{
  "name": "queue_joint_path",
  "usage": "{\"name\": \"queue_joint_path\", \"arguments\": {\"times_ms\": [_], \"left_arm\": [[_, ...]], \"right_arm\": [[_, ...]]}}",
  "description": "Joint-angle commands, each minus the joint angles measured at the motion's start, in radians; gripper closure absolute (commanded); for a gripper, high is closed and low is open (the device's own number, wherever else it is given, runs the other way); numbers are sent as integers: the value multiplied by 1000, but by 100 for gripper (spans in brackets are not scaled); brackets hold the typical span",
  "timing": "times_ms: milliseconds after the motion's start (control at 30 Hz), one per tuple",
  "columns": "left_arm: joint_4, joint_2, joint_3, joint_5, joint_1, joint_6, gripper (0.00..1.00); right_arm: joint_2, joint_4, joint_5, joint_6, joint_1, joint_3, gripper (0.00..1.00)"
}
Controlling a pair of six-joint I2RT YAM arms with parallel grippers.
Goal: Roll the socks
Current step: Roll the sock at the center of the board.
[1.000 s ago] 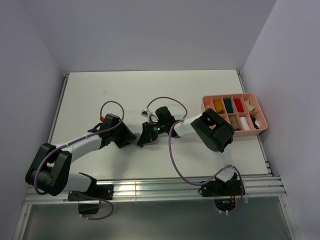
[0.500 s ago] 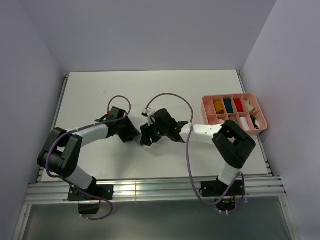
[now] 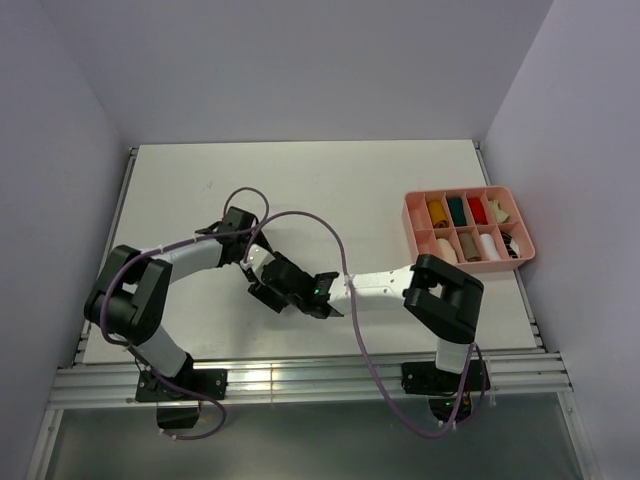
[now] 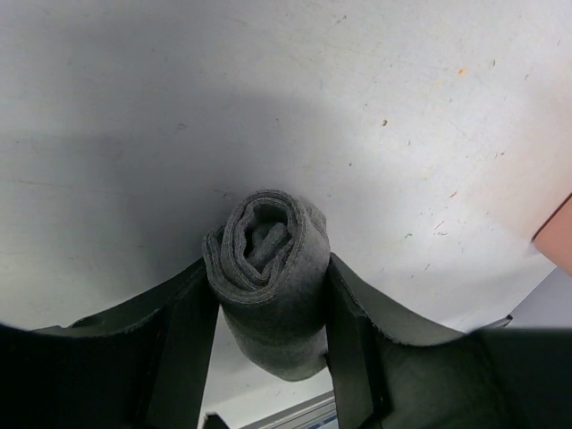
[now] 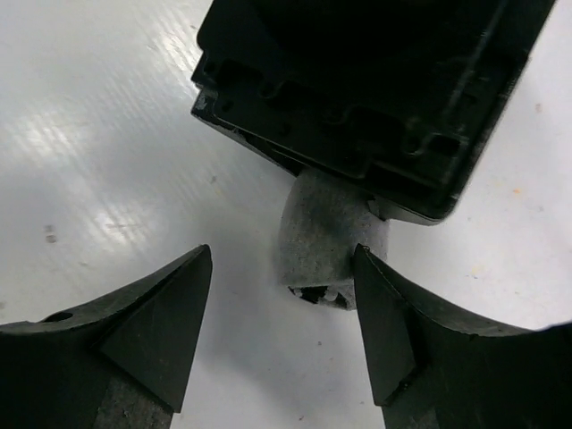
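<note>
A grey sock [image 4: 273, 277], rolled into a tight cylinder, is clamped between the two dark fingers of my left gripper [image 4: 271, 332] just above the white table. Its spiral end faces the left wrist camera. In the right wrist view the other end of the sock [image 5: 326, 241] pokes out from under the left gripper's black body [image 5: 375, 80]. My right gripper [image 5: 281, 255] stands open; its right finger [image 5: 393, 331] is close beside the sock and its left finger is well clear. In the top view both grippers meet at mid table, left gripper [image 3: 257, 263] and right gripper [image 3: 270, 292], and they hide the sock.
A pink compartment tray [image 3: 525, 250] with small rolled bundles stands at the table's right edge. Purple cables loop over both arms. The table's metal rail [image 3: 300, 378] runs along the near edge.
The right gripper's jaws have opened. The right arm has raised its gripper a little and turned it. The left arm has reached a little farther toward the back, and its gripper still grips the sock.
</note>
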Motion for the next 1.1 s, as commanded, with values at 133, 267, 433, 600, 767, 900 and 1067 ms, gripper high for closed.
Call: {"name": "queue_joint_path", "arguments": {"times_ms": [133,267,433,600,767,900,1067], "left_arm": [[-182,109,0,-51,-11,95,47],[-196,126,15,-43,-11,113,48],[-217,146,35,-40,-11,136,48],[-239,164,58,-34,-11,159,48],[-251,181,72,-23,-9,187,48],[-257,164,84,-23,-9,190,46],[-228,126,113,-11,-5,161,38]], "right_arm": [[108,32,308,-161,66,90,28],[180,56,414,-208,94,101,28],[252,53,471,-242,98,110,29],[331,26,509,-233,100,105,38],[358,-22,500,-196,91,104,72],[314,-53,425,-118,57,46,100],[170,-45,108,-11,-17,-46,100]]}}
